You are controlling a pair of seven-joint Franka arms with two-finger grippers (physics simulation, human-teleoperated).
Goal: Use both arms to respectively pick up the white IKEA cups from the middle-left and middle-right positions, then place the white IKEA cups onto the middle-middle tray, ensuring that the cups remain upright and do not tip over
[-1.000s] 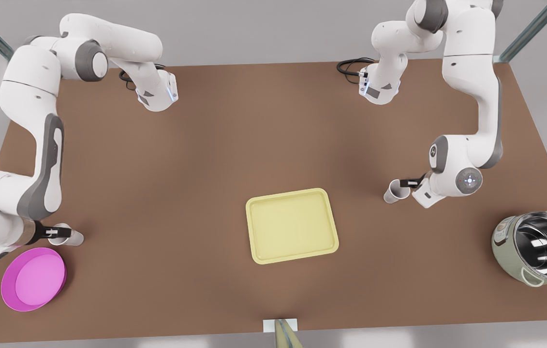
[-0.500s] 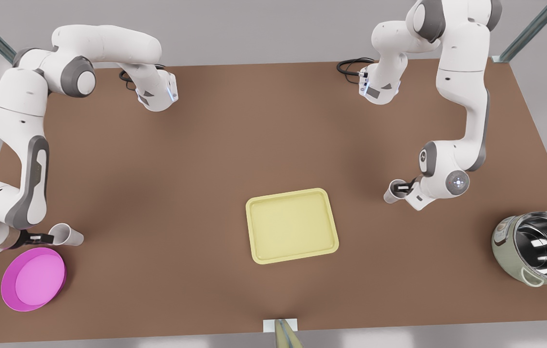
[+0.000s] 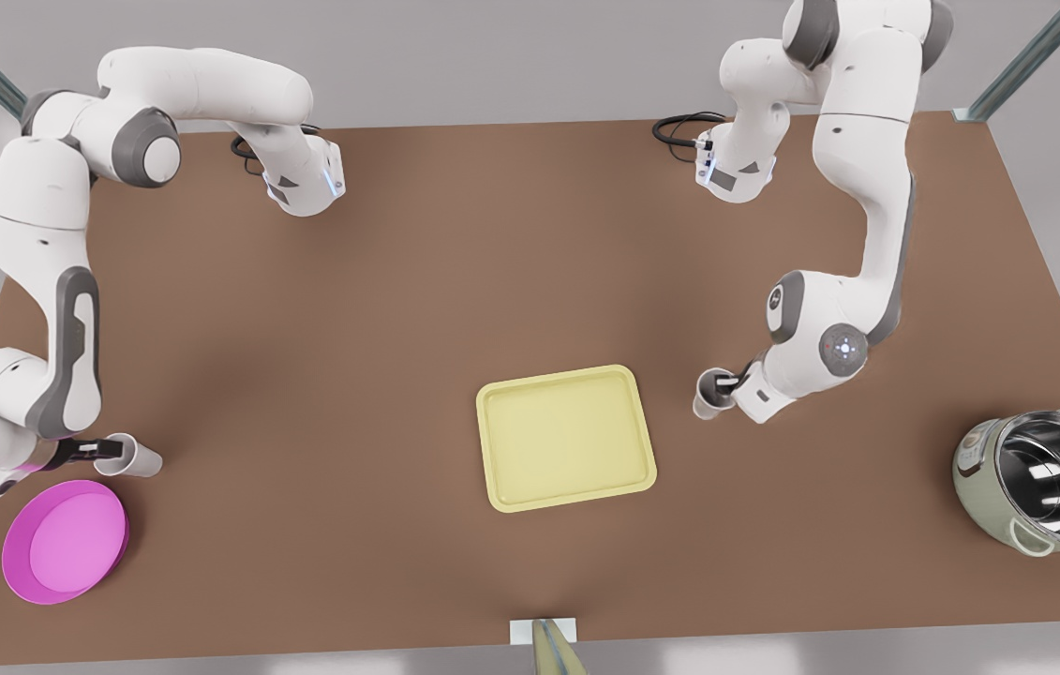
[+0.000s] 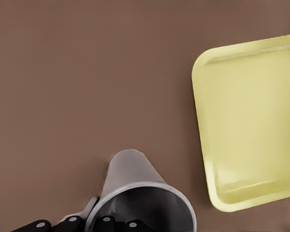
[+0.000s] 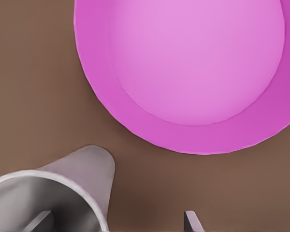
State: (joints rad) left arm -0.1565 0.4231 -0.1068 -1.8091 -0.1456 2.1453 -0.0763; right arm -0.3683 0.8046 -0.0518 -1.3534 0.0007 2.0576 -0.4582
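Observation:
On the front view's right, my left gripper (image 3: 726, 382) is shut on the rim of a white cup (image 3: 708, 394), a short way off the pale yellow tray (image 3: 567, 436). The left wrist view shows this cup (image 4: 130, 174) upright, with the tray (image 4: 251, 125) beside it. On the front view's left, my right gripper (image 3: 98, 454) stands open at the rim of the other white cup (image 3: 138, 459). In the right wrist view one finger is inside that cup (image 5: 82, 169) and the other finger (image 5: 191, 221) is well outside it.
A magenta bowl (image 3: 66, 542) lies close to the right gripper's cup, also large in the right wrist view (image 5: 183, 63). A big steel pot (image 3: 1036, 487) stands at the front view's far right. Both arm bases sit at the brown table's far edge.
My left gripper has carried its cup toward the tray. My right gripper drew back from its cup, then came forward to its rim again; that cup stayed in place.

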